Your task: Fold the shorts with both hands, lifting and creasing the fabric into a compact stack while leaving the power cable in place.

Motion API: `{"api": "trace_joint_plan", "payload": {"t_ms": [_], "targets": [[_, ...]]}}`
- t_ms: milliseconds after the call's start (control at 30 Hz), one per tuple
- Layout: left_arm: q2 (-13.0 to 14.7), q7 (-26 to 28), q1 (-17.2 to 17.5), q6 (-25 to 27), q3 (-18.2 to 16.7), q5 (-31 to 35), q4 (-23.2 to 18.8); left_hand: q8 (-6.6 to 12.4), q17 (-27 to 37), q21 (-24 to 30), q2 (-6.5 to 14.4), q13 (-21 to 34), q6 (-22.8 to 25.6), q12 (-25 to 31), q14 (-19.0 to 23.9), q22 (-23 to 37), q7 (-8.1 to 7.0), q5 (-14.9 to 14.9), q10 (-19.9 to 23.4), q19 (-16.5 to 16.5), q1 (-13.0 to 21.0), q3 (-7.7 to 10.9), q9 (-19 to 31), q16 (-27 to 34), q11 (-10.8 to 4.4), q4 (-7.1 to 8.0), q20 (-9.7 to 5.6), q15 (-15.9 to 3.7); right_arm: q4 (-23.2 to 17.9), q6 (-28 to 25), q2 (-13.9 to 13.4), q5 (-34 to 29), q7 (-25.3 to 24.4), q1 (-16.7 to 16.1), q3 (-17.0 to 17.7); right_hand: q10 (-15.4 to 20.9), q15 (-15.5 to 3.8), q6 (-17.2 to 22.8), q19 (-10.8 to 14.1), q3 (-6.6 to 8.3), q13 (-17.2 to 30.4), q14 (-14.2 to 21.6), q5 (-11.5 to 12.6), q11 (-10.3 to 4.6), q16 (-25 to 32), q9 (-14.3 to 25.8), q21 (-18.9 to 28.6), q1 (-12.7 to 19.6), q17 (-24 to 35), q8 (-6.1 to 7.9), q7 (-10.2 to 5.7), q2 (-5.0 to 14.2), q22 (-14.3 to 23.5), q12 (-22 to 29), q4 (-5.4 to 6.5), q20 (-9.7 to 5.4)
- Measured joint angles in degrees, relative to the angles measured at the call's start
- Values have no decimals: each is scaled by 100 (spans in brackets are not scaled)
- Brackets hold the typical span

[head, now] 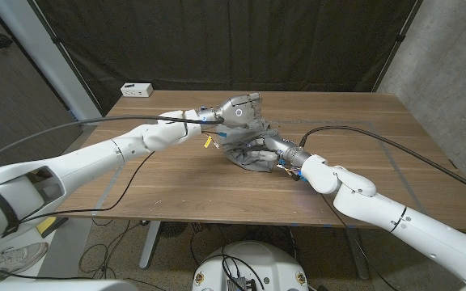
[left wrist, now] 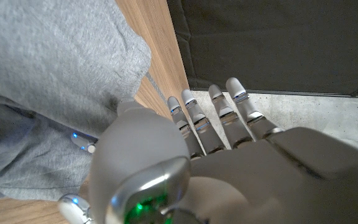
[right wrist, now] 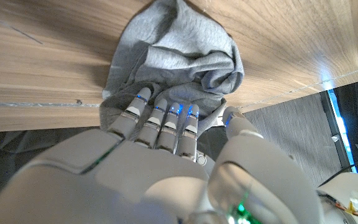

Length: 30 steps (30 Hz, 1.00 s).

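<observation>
Here the shorts lie bunched in a grey heap at the middle of the tabletop, in the centre of the head view. They look soft, light and limp, likely to sag and slide rather than hold a crease, so a hem or the waistband seems the best hold. The left hand hangs just above the heap's far side, fingers straight and apart, holding nothing. The right hand presses into the near side; whether it grips cloth I cannot tell.
</observation>
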Motion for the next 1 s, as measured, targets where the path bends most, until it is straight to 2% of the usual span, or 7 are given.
{"api": "trace_joint_plan", "payload": {"t_ms": [367, 733, 767, 867, 1000], "targets": [[43, -201, 165, 180, -178, -59, -50, 0, 1, -42, -8, -15, -109, 0, -49, 1, 13, 0, -71, -33, -159, -80, -1, 0, 11, 32, 33, 12, -503, -461, -282, 35, -164, -371, 354, 41, 1, 31, 0, -46, 0, 61, 22, 40, 0, 0, 0, 0, 1, 22, 31, 0, 0, 0, -46, 1], [93, -341, 341, 387, -368, -163, -111, 0, 1, -63, -31, -14, -109, 0, -111, 1, 13, 0, -122, -61, -241, -125, -1, 0, 21, 32, 61, 13, -949, -974, -541, 215, -700, -902, 871, 61, 0, 63, 9, -48, 0, 123, 22, 61, 0, 0, 0, 28, 7, 22, 59, -27, 1, 0, -86, -8], [94, -341, 344, 387, -372, -163, -113, 0, 1, -63, -31, -14, -109, 0, -111, 1, 13, 0, -122, -63, -241, -125, -1, 0, 21, 32, 63, 12, -949, -976, -541, 216, -707, -902, 871, 61, 0, 78, 22, -55, 0, 122, 22, 61, 0, 0, 0, -9, 15, 22, 44, 10, 1, 0, -79, -21], [117, -372, 408, 453, -433, -200, -152, 0, 1, -85, -49, -14, -131, 0, -111, 1, -9, 0, -143, -63, -260, -139, 18, 0, 0, 19, 63, 13, -1039, -1123, -570, 221, -957, -1042, 987, 43, 1, 83, 13, -87, 1, 56, 22, 31, -1, 0, -44, -147, 67, 22, 39, 151, 1, 0, 42, -49], [165, -404, 495, 517, -511, -234, -222, 0, 1, -85, -53, -14, -162, 0, -162, 1, 5, 0, -143, -63, -309, -149, 28, 1, 0, 15, 63, 2, -1109, -1223, -578, 220, -1156, -1152, 1072, 41, -10, 83, 28, -102, 0, 26, 22, -4, -8, 0, -44, -197, 97, 22, 39, 276, 1, 0, 103, -94]]}}
